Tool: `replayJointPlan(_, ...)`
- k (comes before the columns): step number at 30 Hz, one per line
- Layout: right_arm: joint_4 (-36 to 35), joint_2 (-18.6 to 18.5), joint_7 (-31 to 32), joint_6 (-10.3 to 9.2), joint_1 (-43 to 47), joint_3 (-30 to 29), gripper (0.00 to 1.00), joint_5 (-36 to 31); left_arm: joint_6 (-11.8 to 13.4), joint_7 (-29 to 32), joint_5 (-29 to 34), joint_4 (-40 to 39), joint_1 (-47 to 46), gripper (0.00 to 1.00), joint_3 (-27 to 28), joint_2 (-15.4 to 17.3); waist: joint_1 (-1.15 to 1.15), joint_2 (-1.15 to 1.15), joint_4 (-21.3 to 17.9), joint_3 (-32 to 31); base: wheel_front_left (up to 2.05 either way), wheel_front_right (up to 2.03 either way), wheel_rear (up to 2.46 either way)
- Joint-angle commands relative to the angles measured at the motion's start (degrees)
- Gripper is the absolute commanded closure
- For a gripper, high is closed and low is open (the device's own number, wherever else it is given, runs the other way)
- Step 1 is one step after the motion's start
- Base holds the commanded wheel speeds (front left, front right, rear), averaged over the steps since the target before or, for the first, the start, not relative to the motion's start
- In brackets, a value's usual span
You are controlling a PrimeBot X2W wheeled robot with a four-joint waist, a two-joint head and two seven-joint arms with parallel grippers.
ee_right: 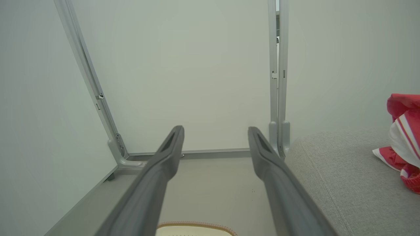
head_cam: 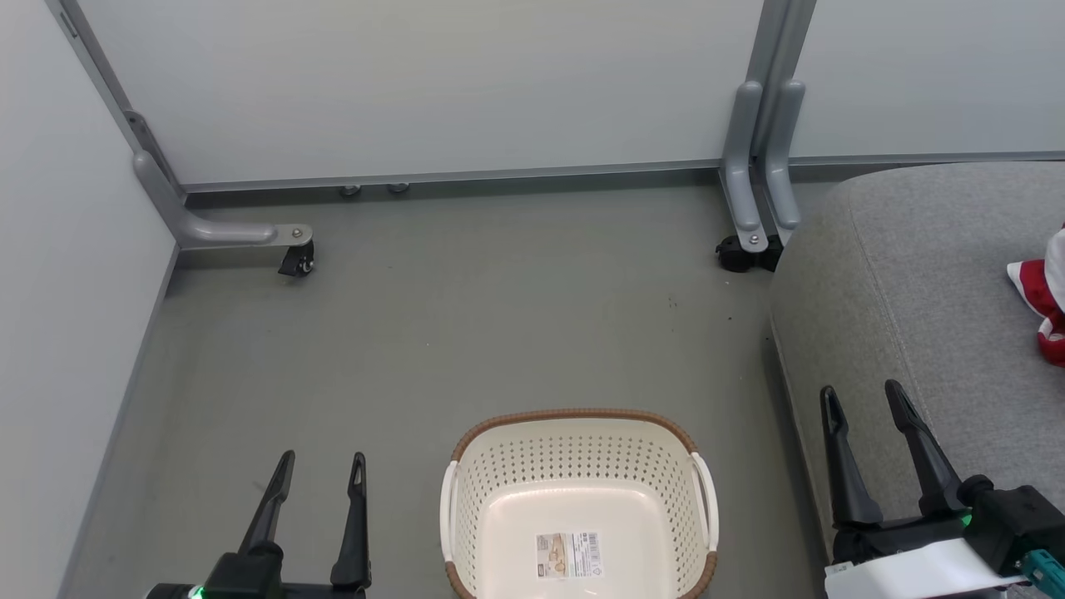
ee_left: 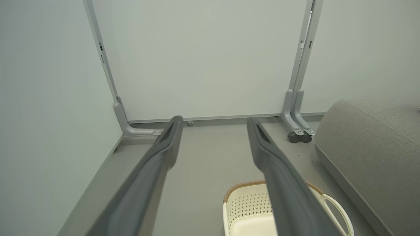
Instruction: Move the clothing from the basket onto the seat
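You had the basket [head_cam: 576, 456] sitting on the floor [head_cam: 466, 316] at the bottom centre of the head view. Its inside was bare down to the label sticker [head_cam: 568, 555], so by my reading the emptying was done. The clothing [head_cam: 1044, 295] lay at the right edge of that frame, a red and white bundle resting on the seat [head_cam: 915, 274], well apart from the basket. In the right wrist view it showed at the right edge as a crumpled heap on the grey upholstery. I could not tell how many pieces were in the heap, as the frame cut it off. The basket stood just beside the seat's rounded end, which I judge kept the carry short.

Your left gripper [head_cam: 323, 457] rose from the lower left of the head view, over bare floor to the left of the basket, its fingers spread wide with nothing between them. Your right gripper [head_cam: 861, 388] rose from the lower right, just as wide apart and empty. Its fingers pointed up the frame over the near corner of the seat, well short of the clothing. Both arms looked parked low and level, wrists aimed toward the pale partition [head_cam: 416, 83], a resting pose rather than a reach
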Motion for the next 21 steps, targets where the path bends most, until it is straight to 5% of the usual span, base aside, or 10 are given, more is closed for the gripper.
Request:
replayJointPlan(1, 0.0, 0.1, -0.2, -0.08, -0.4, 0.0, 0.0, 0.3, -0.3, 0.0, 0.2, -0.4, 0.6, 0.0, 0.5, 0.1, 0.0, 0.0, -0.1, 0.0, 0.0, 0.0, 0.0)
replayJointPlan(21, 0.7, 0.0, -0.2, -0.08, -0.8, 0.0, 0.0, 0.1, -0.8, 0.0, -1.9, -2.3, 0.9, 0.0, 1.1, 0.1, 0.0, 0.0, -0.6, -0.1, 0.0, 0.0, 0.0)
